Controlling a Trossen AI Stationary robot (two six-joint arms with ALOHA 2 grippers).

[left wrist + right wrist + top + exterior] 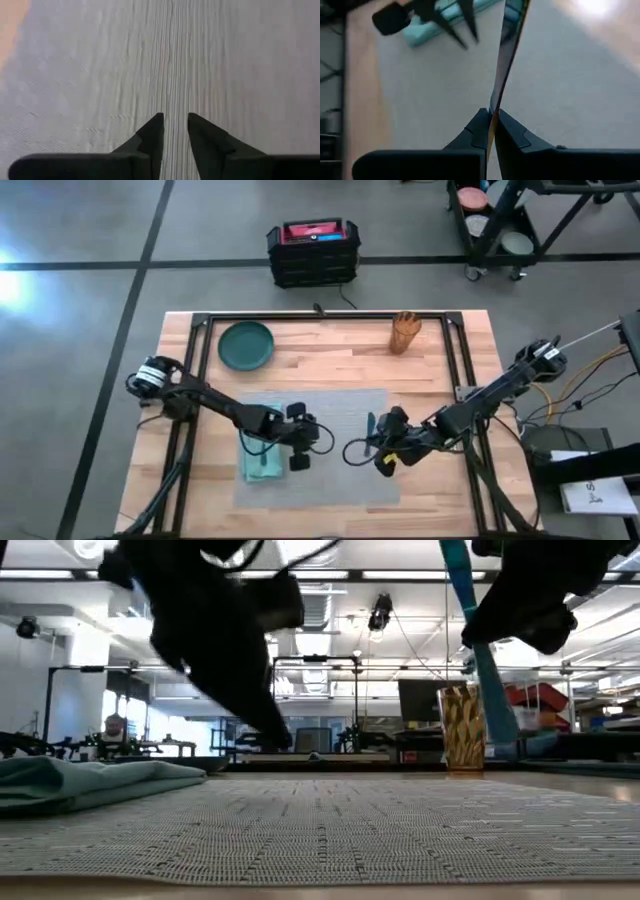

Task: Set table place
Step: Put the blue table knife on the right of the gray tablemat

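Observation:
The grey woven place (330, 405) lies flat on the wooden table (440, 375). A folded teal napkin (258, 465) rests on the place's left part. My left gripper (175, 120) hovers over the place beside the napkin, open by a narrow gap with nothing in it. My right gripper (492, 117) is over the place's right part, shut on a thin teal utensil (488, 690). A dark green plate (246, 345) sits on the table at the far left. My right gripper pinches the thin utensil (494, 111) between its two fingers, its narrow edge toward the wrist camera. The long part (512, 35) runs out past the fingertips. The utensil hangs tilted over the place; whether its lower end (503, 745) touches the place, I cannot tell.
A wooden cup (405, 332) stands on the table at the far right. The black rail frame (320, 317) borders the tabletop. Bare grey weave (330, 470) shows between the two grippers. A black and red crate (313, 252) stands on the floor beyond the table.

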